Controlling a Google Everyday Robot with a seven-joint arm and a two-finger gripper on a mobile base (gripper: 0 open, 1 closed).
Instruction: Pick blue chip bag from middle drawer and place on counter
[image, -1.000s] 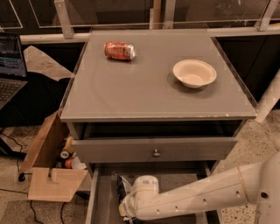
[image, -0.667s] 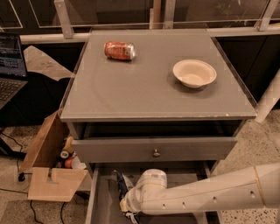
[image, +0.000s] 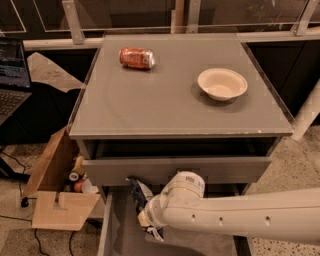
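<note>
Grey counter (image: 165, 105) above, gripper (image: 144, 214) over middle drawer (image: 119, 236), fingers pinching blue chip bag (image: 139, 192), lifted higher than a moment ago

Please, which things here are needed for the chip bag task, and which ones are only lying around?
Part of the job: blue chip bag; end effector, gripping it above the middle drawer; counter.
Lying about: soda can; bowl; cardboard box; laptop.

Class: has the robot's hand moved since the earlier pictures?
Yes. The hand, over the middle drawer, rose toward the upper drawer front with the blue chip bag.
</note>
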